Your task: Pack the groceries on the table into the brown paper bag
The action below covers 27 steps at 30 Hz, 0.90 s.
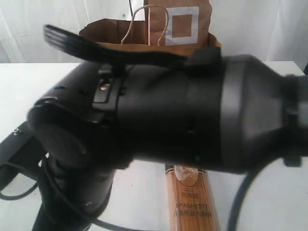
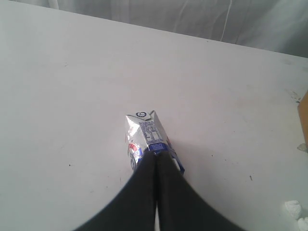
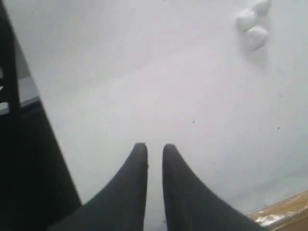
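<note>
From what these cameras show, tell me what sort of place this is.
Probably a robot test bench, not a real kitchen: a plain white tabletop, pale curtain backdrop, a black robot arm, plus a brown paper bag and a spaghetti packet set out.

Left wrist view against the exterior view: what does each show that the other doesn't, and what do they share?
Only the left wrist view shows the small blue-white carton held above the table by the tips of the shut left gripper. Only the exterior view shows the brown pouch with grey square label rising above the brown paper bag's rim, and the spaghetti packet, partly behind a black arm close to the camera. Both show the white table and at least an edge of the bag.
</note>
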Each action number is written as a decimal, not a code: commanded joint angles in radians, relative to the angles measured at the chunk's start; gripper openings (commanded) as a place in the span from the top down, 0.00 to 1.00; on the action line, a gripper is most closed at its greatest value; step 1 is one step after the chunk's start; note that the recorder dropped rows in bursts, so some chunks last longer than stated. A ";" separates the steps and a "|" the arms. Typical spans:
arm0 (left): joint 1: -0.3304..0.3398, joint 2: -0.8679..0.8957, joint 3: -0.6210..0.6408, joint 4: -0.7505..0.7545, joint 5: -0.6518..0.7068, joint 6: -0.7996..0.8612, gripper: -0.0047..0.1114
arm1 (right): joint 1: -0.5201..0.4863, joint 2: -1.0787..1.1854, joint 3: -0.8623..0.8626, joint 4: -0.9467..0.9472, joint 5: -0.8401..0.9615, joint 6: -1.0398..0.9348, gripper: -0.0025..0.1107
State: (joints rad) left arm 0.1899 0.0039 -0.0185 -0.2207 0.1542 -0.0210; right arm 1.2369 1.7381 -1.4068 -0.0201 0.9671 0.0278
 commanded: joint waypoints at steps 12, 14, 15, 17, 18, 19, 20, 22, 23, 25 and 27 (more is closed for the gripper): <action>-0.004 -0.004 0.005 -0.011 -0.005 0.000 0.96 | -0.019 0.159 -0.035 -0.061 0.069 -0.082 0.79; -0.004 -0.004 0.005 -0.011 -0.005 0.000 0.96 | -0.019 0.159 -0.035 -0.061 0.070 -0.074 0.74; -0.004 -0.004 0.005 -0.011 -0.005 0.000 0.96 | -0.019 0.159 -0.035 -0.061 0.062 -0.074 0.71; -0.004 -0.004 0.005 -0.011 -0.005 0.000 0.96 | -0.019 0.159 -0.035 -0.061 0.027 -0.074 0.68; -0.004 -0.004 0.005 -0.011 -0.005 0.000 0.96 | -0.019 0.159 -0.035 -0.061 0.003 -0.074 0.67; -0.004 -0.004 0.005 -0.011 -0.005 0.000 0.96 | -0.019 0.159 -0.035 -0.061 -0.020 -0.069 0.67; -0.004 -0.004 0.005 -0.011 -0.005 0.000 0.96 | -0.019 0.159 -0.035 -0.061 -0.038 -0.063 0.67; -0.004 -0.004 0.005 -0.011 -0.005 0.000 0.96 | -0.019 0.159 -0.035 -0.061 -0.060 -0.041 0.67; -0.007 -0.004 0.005 -0.011 -0.005 0.000 0.96 | -0.019 0.159 -0.035 -0.061 -0.058 -0.041 0.67; -0.038 -0.004 0.005 -0.011 -0.005 0.000 0.96 | -0.021 0.159 -0.036 -0.061 -0.043 -0.041 0.67; -0.090 -0.004 0.005 -0.011 -0.005 0.000 0.96 | -0.024 0.159 -0.036 -0.063 -0.022 -0.043 0.67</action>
State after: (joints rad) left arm 0.1522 0.0039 -0.0185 -0.2207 0.1542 -0.0210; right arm 1.2271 1.9019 -1.4351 -0.0724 0.9242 -0.0196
